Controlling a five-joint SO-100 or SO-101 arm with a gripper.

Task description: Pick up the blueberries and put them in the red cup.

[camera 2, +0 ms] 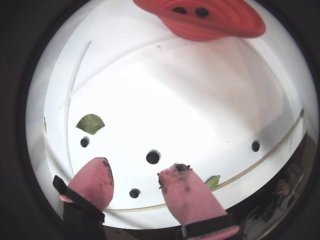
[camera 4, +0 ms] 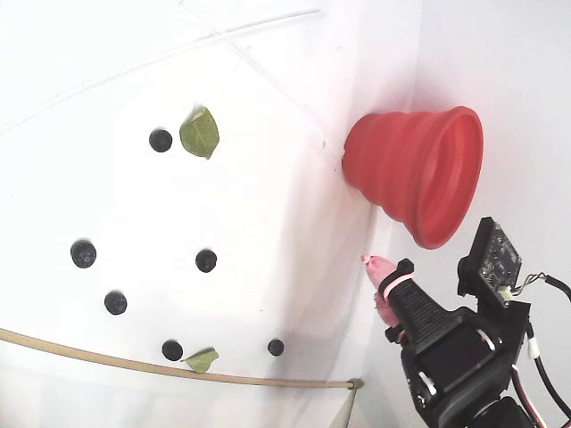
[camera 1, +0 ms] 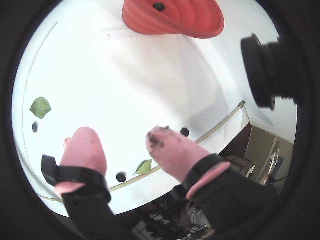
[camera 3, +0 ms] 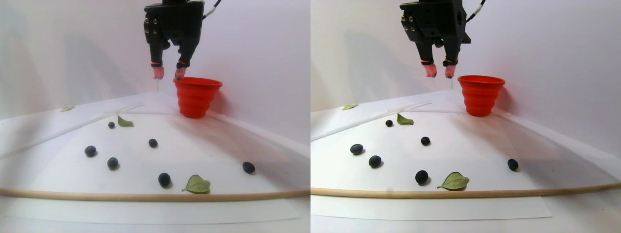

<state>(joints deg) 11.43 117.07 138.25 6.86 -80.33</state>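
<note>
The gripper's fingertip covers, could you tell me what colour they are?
Pink, smudged with dark stains; the fingertips show best in a wrist view.

1. In the stereo pair view, the red cup (camera 3: 196,97) stood at the back of the worktop (camera 3: 218,145), close to the wall.
2. The gripper (camera 3: 167,74) hung above the worktop, just left of the cup rim.
3. Six blueberries (camera 3: 112,163) lay spread in front of the cup; two more sat in the cup in a wrist view (camera 2: 179,10).
4. A leaf (camera 3: 197,184) lay at front, just behind the rod (camera 3: 145,196); another leaf (camera 3: 124,122) lay mid-left.
</note>
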